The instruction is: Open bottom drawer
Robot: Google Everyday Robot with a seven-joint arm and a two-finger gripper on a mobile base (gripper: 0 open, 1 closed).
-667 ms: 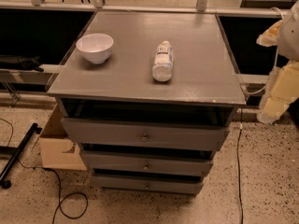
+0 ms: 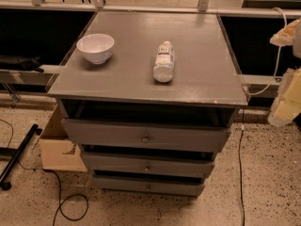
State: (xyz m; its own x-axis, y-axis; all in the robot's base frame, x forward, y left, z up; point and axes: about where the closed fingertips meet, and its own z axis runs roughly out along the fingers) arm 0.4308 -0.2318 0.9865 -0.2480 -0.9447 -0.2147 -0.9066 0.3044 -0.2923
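The grey cabinet (image 2: 141, 79) has three drawers. The bottom drawer (image 2: 122, 184) is the lowest, slimmest front, with a small round knob (image 2: 148, 187) at its centre. Its front stands in line with the middle drawer (image 2: 117, 164) above it, with a dark gap between them. My gripper (image 2: 283, 113) is the lower end of the cream-coloured arm at the right edge. It hangs beside the cabinet higher than the cabinet top, well above and to the right of the bottom drawer, touching nothing.
A white bowl (image 2: 95, 47) and a lying plastic bottle (image 2: 164, 61) rest on the cabinet top. A cardboard box (image 2: 59, 147) stands on the floor at the cabinet's left. Cables (image 2: 66, 206) and a black bar (image 2: 19, 154) lie on the speckled floor.
The arm at the right has shifted slightly toward the right edge. The drawers, bowl and bottle have not moved.
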